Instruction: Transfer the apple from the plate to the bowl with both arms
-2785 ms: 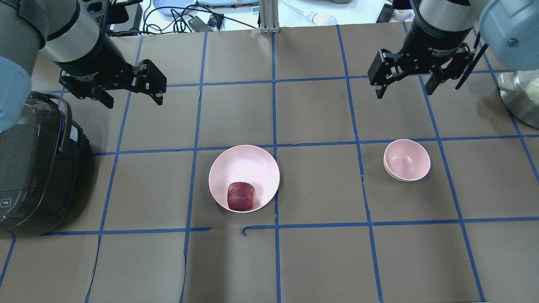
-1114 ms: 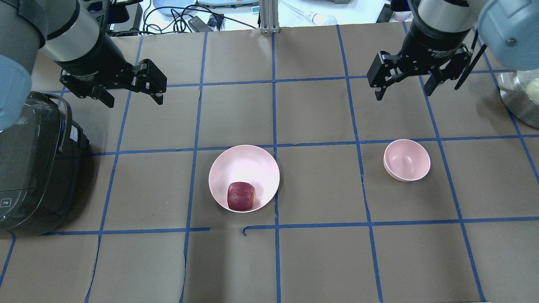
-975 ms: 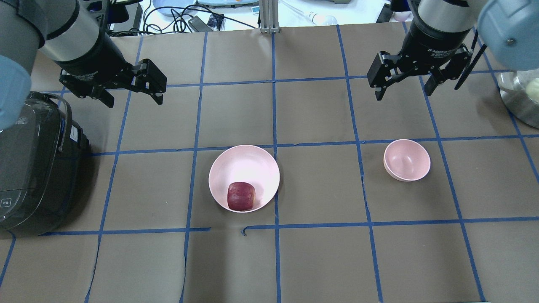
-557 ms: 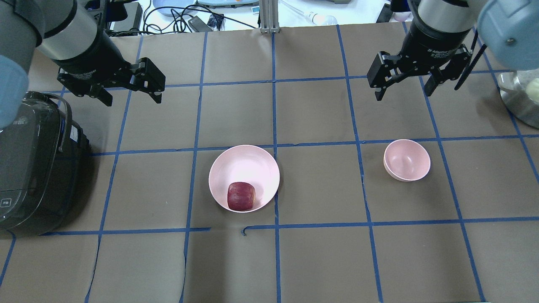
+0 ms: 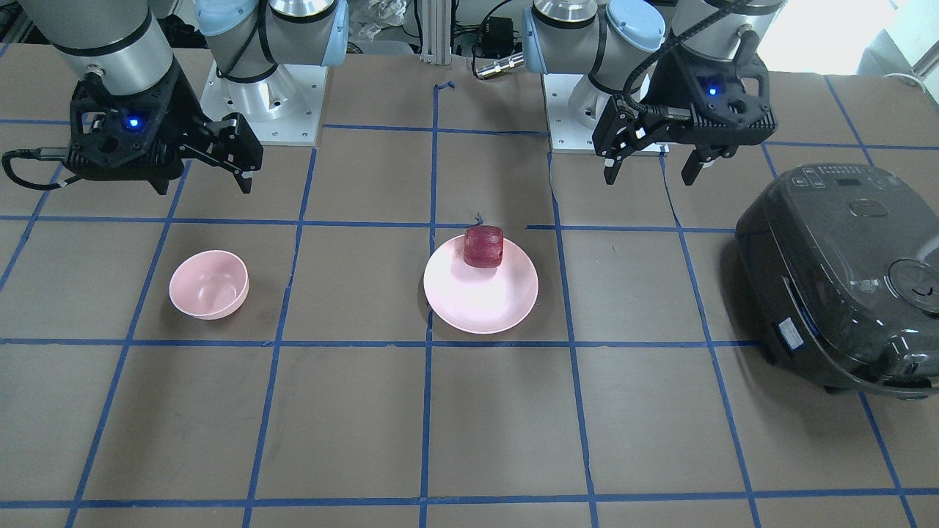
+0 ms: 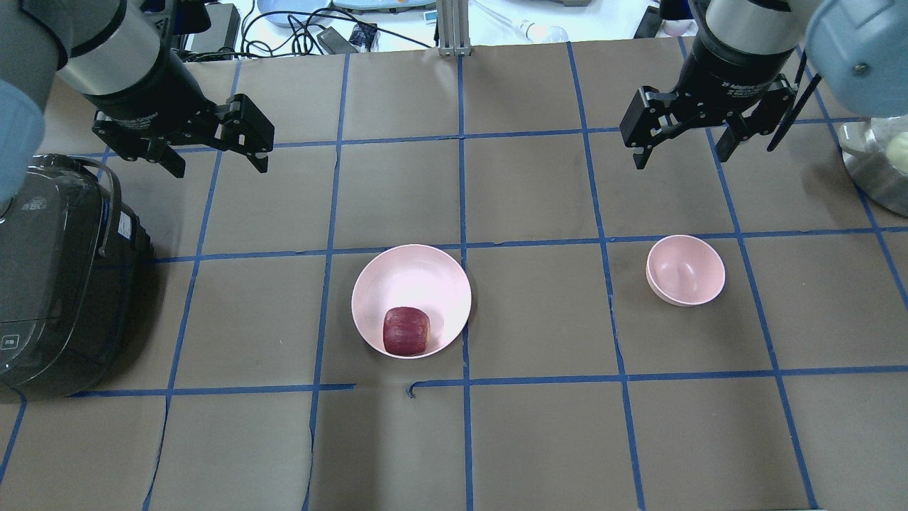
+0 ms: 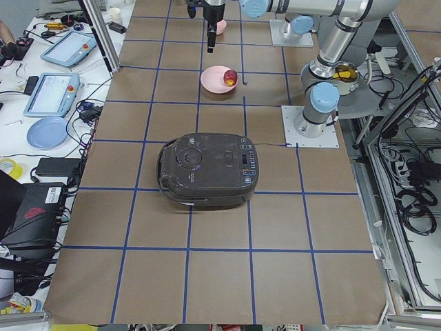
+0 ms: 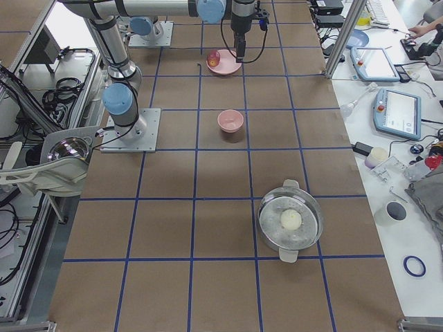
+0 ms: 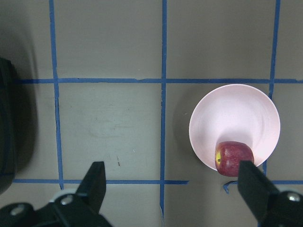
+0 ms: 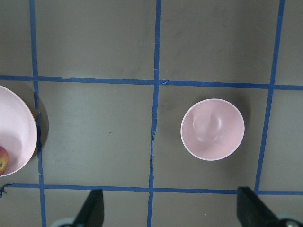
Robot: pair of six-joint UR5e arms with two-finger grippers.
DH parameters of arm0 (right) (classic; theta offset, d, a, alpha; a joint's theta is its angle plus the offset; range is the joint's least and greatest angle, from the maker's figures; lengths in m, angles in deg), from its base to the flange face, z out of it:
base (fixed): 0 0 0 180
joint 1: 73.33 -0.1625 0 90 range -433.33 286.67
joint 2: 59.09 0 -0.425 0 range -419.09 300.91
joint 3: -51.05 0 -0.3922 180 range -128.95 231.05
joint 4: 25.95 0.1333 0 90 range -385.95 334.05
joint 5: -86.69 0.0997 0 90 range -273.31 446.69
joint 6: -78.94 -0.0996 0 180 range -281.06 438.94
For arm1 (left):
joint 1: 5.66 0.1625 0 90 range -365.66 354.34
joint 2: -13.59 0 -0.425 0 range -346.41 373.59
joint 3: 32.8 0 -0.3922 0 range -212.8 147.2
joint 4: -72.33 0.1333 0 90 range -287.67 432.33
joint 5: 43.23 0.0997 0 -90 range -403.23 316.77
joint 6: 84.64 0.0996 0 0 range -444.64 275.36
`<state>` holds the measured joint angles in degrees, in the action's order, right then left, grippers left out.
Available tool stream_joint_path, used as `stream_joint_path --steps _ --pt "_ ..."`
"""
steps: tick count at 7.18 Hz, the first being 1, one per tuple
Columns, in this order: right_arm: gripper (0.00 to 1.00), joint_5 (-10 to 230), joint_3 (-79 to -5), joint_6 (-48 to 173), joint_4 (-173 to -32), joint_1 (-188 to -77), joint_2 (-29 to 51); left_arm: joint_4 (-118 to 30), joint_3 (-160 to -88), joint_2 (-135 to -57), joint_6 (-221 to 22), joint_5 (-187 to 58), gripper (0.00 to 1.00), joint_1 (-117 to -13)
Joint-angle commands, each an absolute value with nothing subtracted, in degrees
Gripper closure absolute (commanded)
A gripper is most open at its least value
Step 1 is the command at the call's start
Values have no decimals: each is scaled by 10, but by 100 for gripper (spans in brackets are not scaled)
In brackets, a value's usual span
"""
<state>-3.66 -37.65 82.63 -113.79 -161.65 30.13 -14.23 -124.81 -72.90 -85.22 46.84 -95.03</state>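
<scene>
- Tabletop [image 6: 539,440] nearest the robot is brown paper crossed by blue tape lines in a grid.
- At the robot's left a black rice cooker [image 6: 50,284] sits with its lid down, reaching as near as any item on the table.
- Next comes the apple [image 6: 406,331], dark red. It lies on the plate [image 6: 418,277] against the rim on the robot's side, and neither gripper touches it. The left wrist view shows a yellowish patch on its side.
- The plate lies near the table's middle, just beside a crossing of 2 tape lines.
- The bowl [image 6: 685,270] stands upright and empty, well apart from the plate toward the robot's right, at about the same depth.
- Farther out, the left gripper [image 6: 220,168] hovers above the paper, beyond the plate and off to its left. Its 2 fingers are spread wide with nothing between them.
- The right gripper [image 6: 679,160] hovers beyond the bowl, also raised. Its 2 fingers are spread wide and it grips nothing. Its wrist view looks straight down on the bowl.
- At the right edge, at about the same depth as the grippers, a steel pot [image 6: 869,170] holds a pale round thing.
</scene>
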Motion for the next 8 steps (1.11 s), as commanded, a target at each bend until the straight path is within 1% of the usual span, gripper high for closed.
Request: stream_joint_path --steps 1,2,4,5,7,8 --pt "0 -32 -385 826 -1144 -1569 298 -143 -1251 -755 -864 469 0 -982" --pt "0 -31 -407 854 -1147 -1528 296 -139 -1251 -767 -875 469 0 -1001" --pt "0 -30 -478 980 -1228 -1470 288 -128 -1257 -795 -955 469 0 -1068" --pt "0 -36 -517 1004 -1290 -1459 285 -93 -1286 -805 -1021 468 0 -1098" --pt "0 -39 -589 1047 -1305 -1437 274 41 -1403 -815 -1051 471 0 -1129" --pt "0 -37 -617 1048 -1311 -1424 253 78 -1450 -817 -1060 472 0 -1138"
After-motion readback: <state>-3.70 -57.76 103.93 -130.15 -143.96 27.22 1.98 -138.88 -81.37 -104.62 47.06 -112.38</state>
